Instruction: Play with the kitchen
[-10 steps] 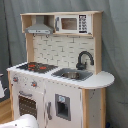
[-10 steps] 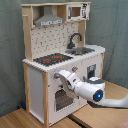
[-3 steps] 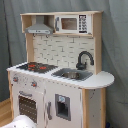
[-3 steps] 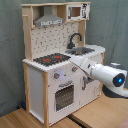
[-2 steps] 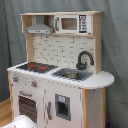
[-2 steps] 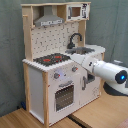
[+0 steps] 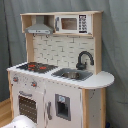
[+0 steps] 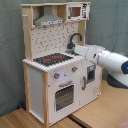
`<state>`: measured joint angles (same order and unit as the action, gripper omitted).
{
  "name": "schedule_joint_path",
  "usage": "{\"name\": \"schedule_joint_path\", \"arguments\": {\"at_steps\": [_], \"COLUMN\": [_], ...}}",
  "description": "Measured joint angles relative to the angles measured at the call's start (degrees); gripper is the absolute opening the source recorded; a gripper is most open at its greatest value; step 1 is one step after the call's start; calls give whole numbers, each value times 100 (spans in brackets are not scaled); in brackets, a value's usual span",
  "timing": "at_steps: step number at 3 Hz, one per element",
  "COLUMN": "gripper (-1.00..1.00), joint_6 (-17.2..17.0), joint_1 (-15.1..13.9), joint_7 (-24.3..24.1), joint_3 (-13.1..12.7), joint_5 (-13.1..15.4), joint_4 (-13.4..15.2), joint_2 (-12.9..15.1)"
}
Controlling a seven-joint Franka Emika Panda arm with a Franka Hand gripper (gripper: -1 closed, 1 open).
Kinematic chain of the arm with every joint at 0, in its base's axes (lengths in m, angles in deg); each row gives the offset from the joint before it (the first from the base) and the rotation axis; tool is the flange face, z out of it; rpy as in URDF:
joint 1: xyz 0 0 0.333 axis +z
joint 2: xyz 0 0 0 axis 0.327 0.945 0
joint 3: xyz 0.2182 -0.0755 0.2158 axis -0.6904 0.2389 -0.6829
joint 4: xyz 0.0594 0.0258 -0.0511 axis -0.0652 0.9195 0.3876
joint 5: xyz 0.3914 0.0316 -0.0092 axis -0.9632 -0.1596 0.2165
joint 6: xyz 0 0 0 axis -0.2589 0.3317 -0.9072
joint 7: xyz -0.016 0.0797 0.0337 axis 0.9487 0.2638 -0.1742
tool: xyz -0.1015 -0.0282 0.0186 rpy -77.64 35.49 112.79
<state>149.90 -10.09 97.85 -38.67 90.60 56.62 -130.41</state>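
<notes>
Grey curtain backs the kitchen [image 8: 55, 70], which stands on a wooden tabletop [image 8: 30, 119]. Judging by the second exterior view, the arm [image 8: 102, 56] is in front of the kitchen; whether its fingers are open I cannot tell. Next likely needs careful approach toward the sink [image 7: 73, 74].

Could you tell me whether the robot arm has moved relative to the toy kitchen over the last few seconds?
Yes. In the second exterior view the arm has risen from in front of the oven door to counter height, reaching toward the faucet.

Grey curtain [image 7: 115, 45], wooden tabletop [image 8: 20, 119]
</notes>
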Motion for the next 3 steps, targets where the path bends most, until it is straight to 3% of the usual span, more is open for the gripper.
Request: {"name": "schedule_joint_path", "arguments": {"at_steps": [3], "gripper": [100], "joint_6": [-44], "joint_1": [363], "joint_7": [1783], "joint_3": [715], "joint_5": [-59], "joint_4": [-2], "joint_2": [130]}}
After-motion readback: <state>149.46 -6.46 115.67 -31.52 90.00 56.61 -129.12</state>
